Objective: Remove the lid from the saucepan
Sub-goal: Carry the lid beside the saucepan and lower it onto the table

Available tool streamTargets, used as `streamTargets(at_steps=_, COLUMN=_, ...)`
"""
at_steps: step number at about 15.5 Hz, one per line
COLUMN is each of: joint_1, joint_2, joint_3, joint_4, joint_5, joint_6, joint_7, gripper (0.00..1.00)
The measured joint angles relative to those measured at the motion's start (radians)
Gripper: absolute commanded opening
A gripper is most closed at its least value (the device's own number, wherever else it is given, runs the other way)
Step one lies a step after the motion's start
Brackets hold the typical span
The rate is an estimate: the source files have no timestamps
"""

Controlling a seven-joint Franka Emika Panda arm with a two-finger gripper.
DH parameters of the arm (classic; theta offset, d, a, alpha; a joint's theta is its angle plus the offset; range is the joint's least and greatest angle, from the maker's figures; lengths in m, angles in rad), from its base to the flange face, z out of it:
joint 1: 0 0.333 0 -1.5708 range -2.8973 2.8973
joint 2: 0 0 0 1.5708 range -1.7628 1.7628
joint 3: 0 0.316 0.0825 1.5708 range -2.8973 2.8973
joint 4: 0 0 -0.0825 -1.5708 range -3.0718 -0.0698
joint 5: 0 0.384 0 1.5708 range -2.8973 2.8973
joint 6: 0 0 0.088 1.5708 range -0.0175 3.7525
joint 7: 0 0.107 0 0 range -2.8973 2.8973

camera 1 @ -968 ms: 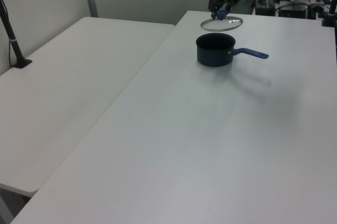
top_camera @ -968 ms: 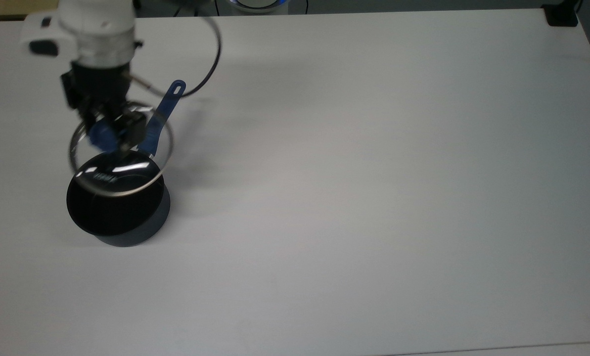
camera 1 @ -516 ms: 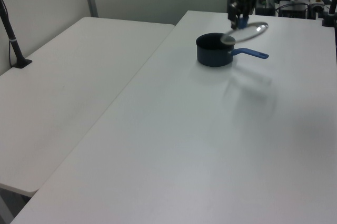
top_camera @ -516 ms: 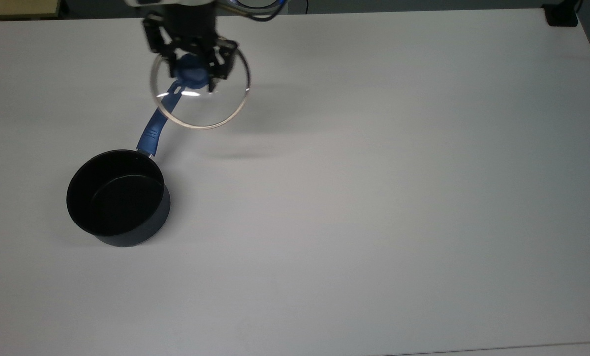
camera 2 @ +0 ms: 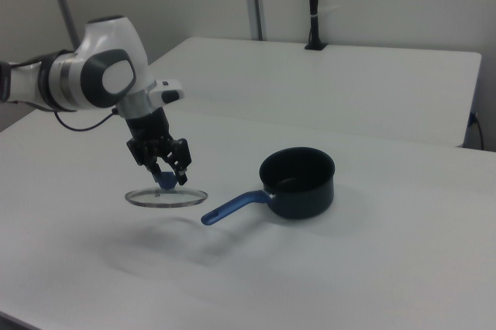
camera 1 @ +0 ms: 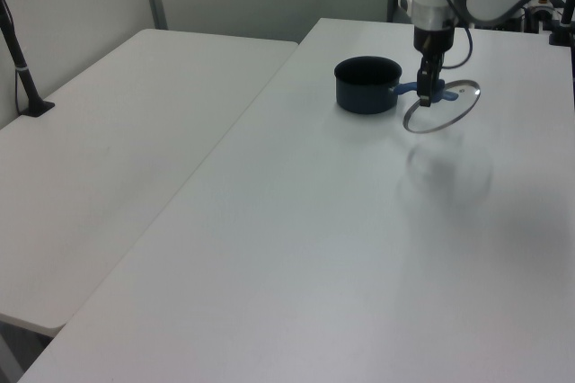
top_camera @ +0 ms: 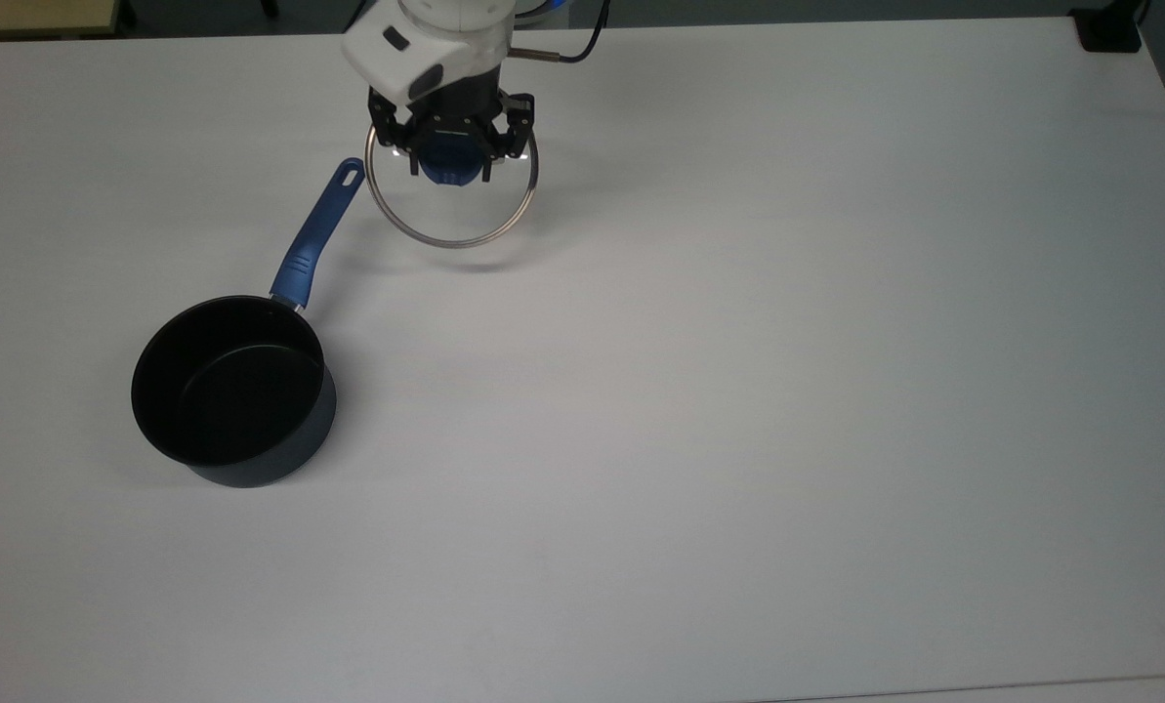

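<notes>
The saucepan [top_camera: 230, 391] [camera 1: 367, 84] [camera 2: 297, 183] stands open on the white table, black inside, its blue handle [top_camera: 314, 234] [camera 2: 232, 206] pointing toward the arm. The clear glass lid [top_camera: 465, 210] [camera 1: 442, 109] [camera 2: 167, 197] hangs in the air to the top view's right of the handle tip, a little above the table and clear of the pan. My gripper [top_camera: 452, 156] [camera 1: 425, 95] [camera 2: 166, 177] is shut on the lid's blue knob, which shows between the fingers.
The white table [top_camera: 738, 391] spreads wide to the top view's right and front. A second white table [camera 1: 117, 131] stands alongside in the left view, with a black post [camera 1: 22, 64] on it. A dark object [top_camera: 1109, 34] sits at the top view's far right corner.
The lid has been carried off the saucepan and across the handle to the top view's right, then lowered closer to the table. The saucepan has stayed put.
</notes>
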Motion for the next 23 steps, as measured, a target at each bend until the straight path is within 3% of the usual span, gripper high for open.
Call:
streamTargets(at_steps=5, joint_1=0.036, joint_2=0.036, joint_3=0.006, joint_4=-0.038, joint_5=0.001, joint_6=0.082, joint_7=-0.028, gripper=0.51)
streamTargets(at_steps=7, joint_1=0.049, joint_2=0.071, joint_3=0.018, joint_4=-0.039, joint_5=0.002, joint_6=0.116, joint_7=-0.006, gripper=0.56)
streamTargets(at_steps=11, joint_1=0.054, joint_2=0.12, joint_3=0.024, joint_4=-0.039, joint_5=0.002, joint_6=0.146, joint_7=0.032, gripper=0.97)
streamTargets(at_steps=19, joint_1=0.054, joint_2=0.117, joint_3=0.024, joint_4=-0.024, joint_5=0.002, joint_6=0.136, joint_7=0.045, gripper=1.0)
streamTargets(at_steps=23, joint_1=0.045, joint_2=0.09, joint_3=0.022, joint_4=0.098, joint_5=0.034, joint_6=-0.008, joint_7=0.083, gripper=1.0)
